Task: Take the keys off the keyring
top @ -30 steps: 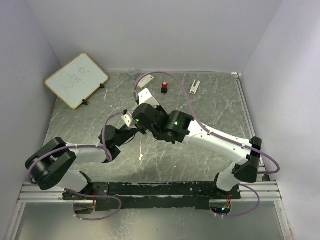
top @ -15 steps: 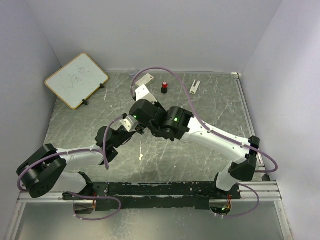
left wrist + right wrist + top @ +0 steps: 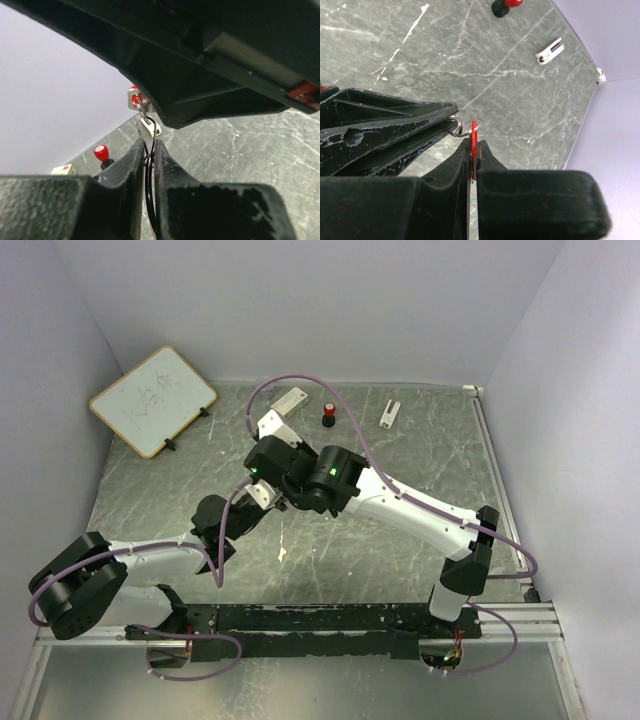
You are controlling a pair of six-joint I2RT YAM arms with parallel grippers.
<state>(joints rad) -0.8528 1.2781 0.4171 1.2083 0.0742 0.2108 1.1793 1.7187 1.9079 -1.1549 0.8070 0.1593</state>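
Keyring (image 3: pixel 148 127) is pinched by the left end effector (image 3: pixel 149 145); the red-headed key (image 3: pixel 474 133), clamped in the right end effector (image 3: pixel 473 147), is not yet freed.

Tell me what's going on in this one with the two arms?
Both arms meet above the middle of the table. The left gripper is shut on the keyring, and the right gripper is shut on the red-headed key, which looks not yet off the ring.
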